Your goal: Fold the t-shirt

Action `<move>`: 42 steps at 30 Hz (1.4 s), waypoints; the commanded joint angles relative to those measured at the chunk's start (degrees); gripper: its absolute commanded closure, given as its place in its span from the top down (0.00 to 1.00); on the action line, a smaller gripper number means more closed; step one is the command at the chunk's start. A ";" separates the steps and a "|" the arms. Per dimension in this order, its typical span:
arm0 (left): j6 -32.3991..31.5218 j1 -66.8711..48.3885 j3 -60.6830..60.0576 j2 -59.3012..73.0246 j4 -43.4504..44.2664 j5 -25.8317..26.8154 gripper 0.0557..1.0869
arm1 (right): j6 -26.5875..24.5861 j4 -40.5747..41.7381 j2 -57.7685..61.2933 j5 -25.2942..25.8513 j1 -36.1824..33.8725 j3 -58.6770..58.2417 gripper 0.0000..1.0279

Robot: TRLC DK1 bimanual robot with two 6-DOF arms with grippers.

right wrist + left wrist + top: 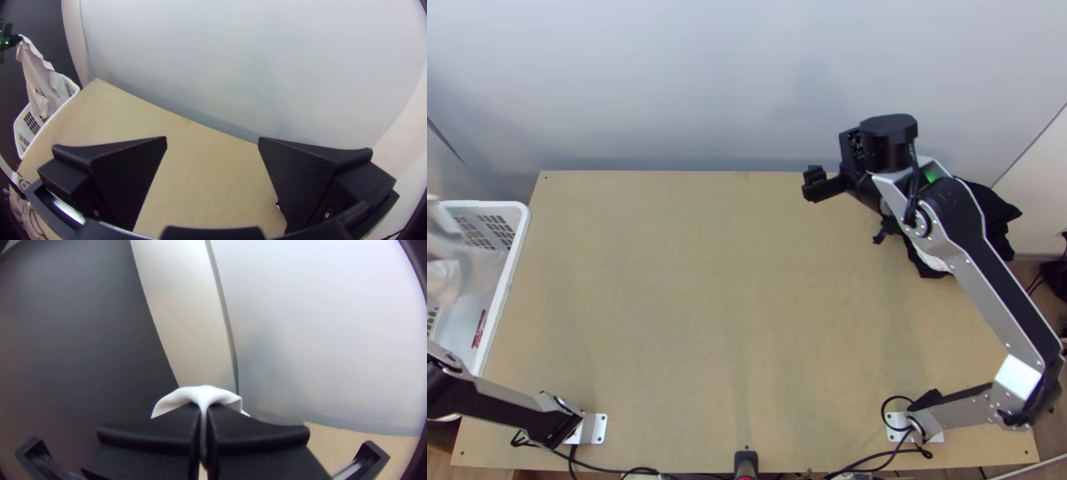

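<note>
T-shirt (39, 82), white, hangs from the left tool (203, 411) at the upper left of the right wrist view. The suspended length narrows into long folds and drops to the white basket (513, 254), which stands at the left edge of the top view, beside the desk (707, 280). Whether the lower end bears on the basket floor cannot be told.

Left tool: closed, with a thin pinch of fabric between the fingers and a small flap spread over the tips. The part gripped (hem, sleeve or shoulder) cannot be identified. Right tool (212, 142): wide open, nothing held, at the upper right of the top view. Dark cloth (999, 212) lies bunched beneath that arm.

Handling: treat the garment as light, limp and thin. It should tolerate a firm grip without damage but will not hold a shape unsupported. Expect sway on fast travel, and possible snagging of loose folds on the basket rim. A pinch this small may slip if the fabric catches; lift clear before moving sideways.

Grip points: bring the hanging part within reach of the right tool, then take a second edge or corner, ideally the matching shoulder or hem corner. Avoid mid-panel grips, which would bunch the fabric. Tension lightly between both tools before laying flat for folding.
</note>
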 commanded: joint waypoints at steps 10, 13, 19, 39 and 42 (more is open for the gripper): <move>0.43 -26.08 5.48 -13.50 -2.10 -6.85 0.04 | 0.30 6.32 -12.90 -0.07 -4.15 -16.84 0.93; 2.81 -36.54 5.92 -14.56 -1.93 -14.06 0.04 | 0.39 8.96 -15.18 -0.07 -5.20 -20.44 0.93; 8.61 -56.84 6.89 -14.56 -0.34 -28.74 0.04 | 0.65 13.53 -20.37 -0.07 -6.25 -29.05 0.93; 25.66 -109.49 7.95 2.85 18.90 -55.81 0.04 | 1.62 21.35 -37.42 -2.00 -16.80 -53.31 0.93; 29.61 -114.41 8.21 7.68 22.07 -55.89 0.04 | 1.27 22.23 -39.97 -2.00 -18.65 -56.56 0.93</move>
